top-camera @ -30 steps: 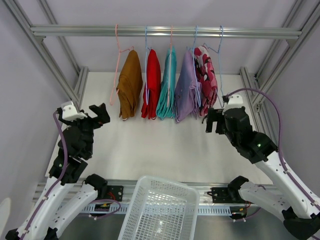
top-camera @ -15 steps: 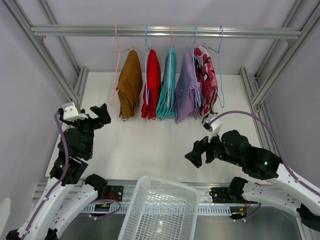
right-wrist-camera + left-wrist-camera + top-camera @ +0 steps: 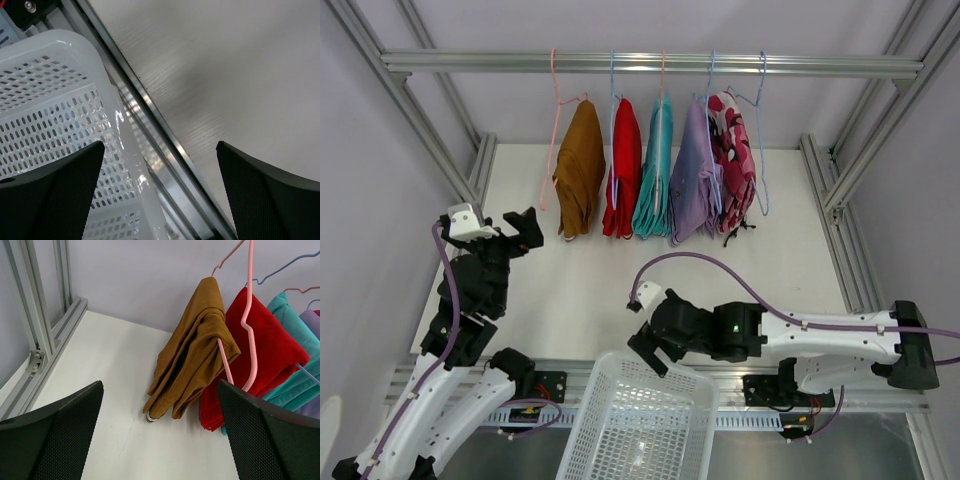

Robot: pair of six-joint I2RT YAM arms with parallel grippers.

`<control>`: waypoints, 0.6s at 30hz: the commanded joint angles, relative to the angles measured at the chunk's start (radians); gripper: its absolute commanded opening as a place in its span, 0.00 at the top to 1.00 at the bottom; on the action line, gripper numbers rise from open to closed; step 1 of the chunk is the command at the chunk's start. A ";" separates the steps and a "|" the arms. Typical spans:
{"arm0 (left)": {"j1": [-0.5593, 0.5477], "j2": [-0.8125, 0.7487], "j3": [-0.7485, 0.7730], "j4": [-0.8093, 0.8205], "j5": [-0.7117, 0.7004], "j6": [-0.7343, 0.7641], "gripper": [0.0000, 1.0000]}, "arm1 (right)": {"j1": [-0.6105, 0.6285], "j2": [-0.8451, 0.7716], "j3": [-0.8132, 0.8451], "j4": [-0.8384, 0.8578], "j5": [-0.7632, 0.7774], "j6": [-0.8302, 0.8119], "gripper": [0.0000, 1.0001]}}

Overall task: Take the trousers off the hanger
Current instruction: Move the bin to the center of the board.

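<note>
**tinker_joe:** Quick check, where are the trousers hanging?

**rackwatch:** All five are on hangers at the far side, in a row off the metal rail [image 3: 520, 62]. Left to right: mustard-brown pair [image 3: 580, 168], red pair [image 3: 624, 168], teal pair [image 3: 655, 170], lilac pair [image 3: 692, 175], pink camo pair [image 3: 732, 150]. They're packed close. The red and teal are touching, and the camo pair is pressed up against the lilac. The bottom ends hang just above the white table [image 3: 620, 280]. In the left wrist view you can see the mustard pair folded over the bar of a pink hanger [image 3: 248, 315].

**tinker_joe:** And the arms?

**rackwatch:** The left gripper [image 3: 523, 230] is up off the table, left of the row and a bit nearer. It points at the mustard pair but isn't touching it, its jaws are wide apart and there's nothing between them. The right gripper [image 3: 648, 352] is way down at the near edge, well apart from the clothes. It hovers at the far rim of the white mesh basket [image 3: 620, 420] with its jaws spread too. Its wrist camera only shows the basket rim, the metal edge strip and bare table.
</note>
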 commanded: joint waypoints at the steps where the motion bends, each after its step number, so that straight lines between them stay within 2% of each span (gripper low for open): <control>1: 0.007 0.002 -0.003 0.028 0.015 0.012 0.01 | 0.005 0.022 0.063 0.057 0.049 -0.020 0.01; 11: 0.001 0.005 -0.003 0.025 0.038 -0.003 0.01 | 0.038 0.158 0.042 0.142 -0.079 -0.018 0.01; 18: -0.015 0.005 -0.008 0.032 0.019 0.008 0.00 | 0.078 0.257 0.045 0.143 -0.040 0.002 0.02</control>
